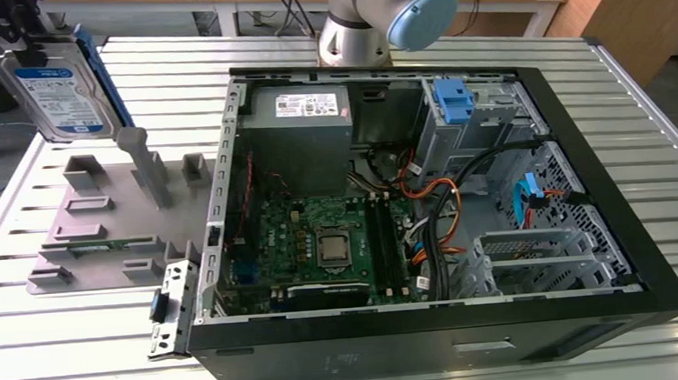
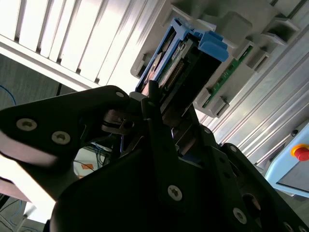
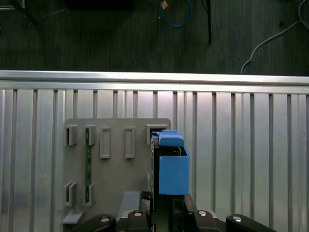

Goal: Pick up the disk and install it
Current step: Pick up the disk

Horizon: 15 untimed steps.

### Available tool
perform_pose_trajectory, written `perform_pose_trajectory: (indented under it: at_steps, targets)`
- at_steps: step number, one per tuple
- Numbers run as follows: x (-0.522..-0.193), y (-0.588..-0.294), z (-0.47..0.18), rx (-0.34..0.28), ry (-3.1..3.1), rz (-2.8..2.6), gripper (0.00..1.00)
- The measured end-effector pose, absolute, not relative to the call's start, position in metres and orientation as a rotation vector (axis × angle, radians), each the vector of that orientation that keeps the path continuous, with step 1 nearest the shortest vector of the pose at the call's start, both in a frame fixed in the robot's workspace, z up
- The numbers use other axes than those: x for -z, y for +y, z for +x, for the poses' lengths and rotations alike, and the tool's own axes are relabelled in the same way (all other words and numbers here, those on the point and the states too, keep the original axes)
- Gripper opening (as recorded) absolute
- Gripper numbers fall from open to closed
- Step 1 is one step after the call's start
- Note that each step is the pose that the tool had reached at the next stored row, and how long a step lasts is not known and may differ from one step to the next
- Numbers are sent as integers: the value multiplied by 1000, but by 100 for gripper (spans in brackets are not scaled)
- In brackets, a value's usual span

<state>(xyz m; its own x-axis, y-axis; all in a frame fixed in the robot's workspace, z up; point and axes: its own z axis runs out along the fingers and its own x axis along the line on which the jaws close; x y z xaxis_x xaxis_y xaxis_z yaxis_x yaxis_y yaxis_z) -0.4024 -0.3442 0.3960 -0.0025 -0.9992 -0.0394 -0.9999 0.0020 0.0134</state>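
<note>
in the exterior view, the gripper (image 1: 31,30) is clamped on the top edge of the disk (image 1: 65,87), which hangs upright straight below it, held in the air. we see a silver body, a white-and-blue label on the broad face and a blue carrier bracket (image 1: 99,76) along the sides. further below the gripper, a grey fixture plate (image 1: 108,211) lies on the slatted metal table (image 1: 45,345). the open computer case (image 1: 617,184) sits well away from the gripper, toward the exterior view's right.

in the second wrist view, the 2 black fingers (image 2: 155,121) press on the disk (image 2: 178,67) from both sides. it juts out past the fingertips edge-on, showing a connector strip and the bracket's blue tab. the fixture plate (image 2: 241,24) lies beyond it.

in the first wrist view, the disk (image 3: 172,169) reaches out from the gripper (image 3: 166,212), with the blue bracket facing us and a thin dark edge beside it. the fixture plate (image 3: 116,169), holding a green strip (image 3: 88,164), lies on the table beyond the fingertips.
</note>
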Motion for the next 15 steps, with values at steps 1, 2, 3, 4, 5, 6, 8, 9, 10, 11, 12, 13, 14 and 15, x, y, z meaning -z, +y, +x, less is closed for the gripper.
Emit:
perform_pose_trajectory:
  at_steps: [1,2,3,4,5,6,8,9,10,11,12,13,14,15]
  targets:
    - [-397,-344,-402,-58,2211,-2206,35]
    - [-399,-344,-402,-58,2210,-2206,35]
    - [-401,-344,-402,-58,2210,-2205,35]
    - [-402,-344,-402,-58,2210,-2206,35]
    - [-404,-344,-402,-58,2210,-2206,35]
    - [-405,-344,-402,-58,2210,-2206,35]
    - [-407,-344,-402,-58,2210,-2205,35]
    - [-408,-344,-402,-58,2210,-2205,35]
    - [-409,-344,-402,-58,2210,-2206,35]
    - [-410,-344,-402,-58,2210,-2206,35]
    - [-412,-344,-402,-58,2210,-2205,35]
    - [-413,-344,-402,-58,2210,-2206,35]
    - [-414,-344,-402,-58,2210,-2206,35]
    - [-416,-344,-402,-58,2210,-2205,35]
